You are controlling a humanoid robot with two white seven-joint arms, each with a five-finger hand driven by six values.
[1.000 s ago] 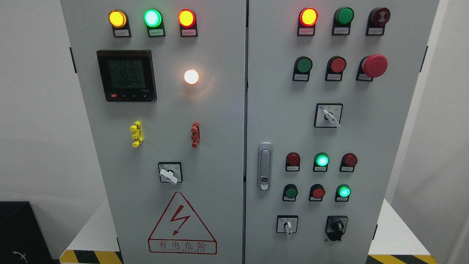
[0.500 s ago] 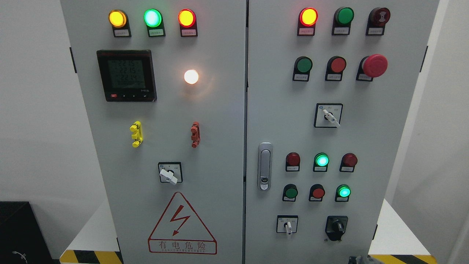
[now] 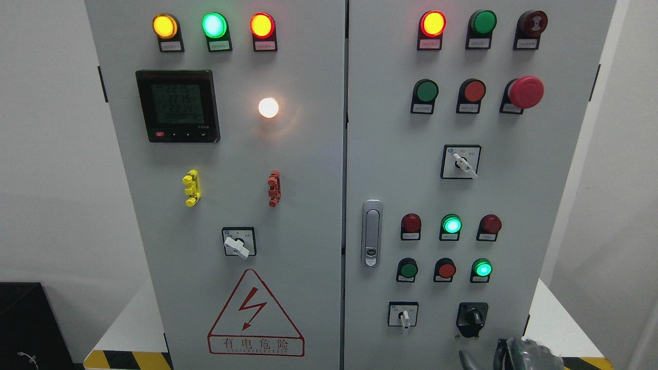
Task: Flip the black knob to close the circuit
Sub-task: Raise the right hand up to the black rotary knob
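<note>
The black knob sits low on the right door of the grey electrical cabinet, to the right of a small white selector switch. Its handle points down and slightly right. My right hand shows at the bottom edge, just below and right of the knob, only its grey upper part in view, apart from the knob. The left hand is out of view.
The right door also carries lit and unlit indicator lamps, a red mushroom stop button, a white selector and a door handle. The left door has a meter, a white selector and a warning triangle.
My right hand has risen into view at the bottom edge, coming up toward the black knob. The knob and the panel lights have not changed.
</note>
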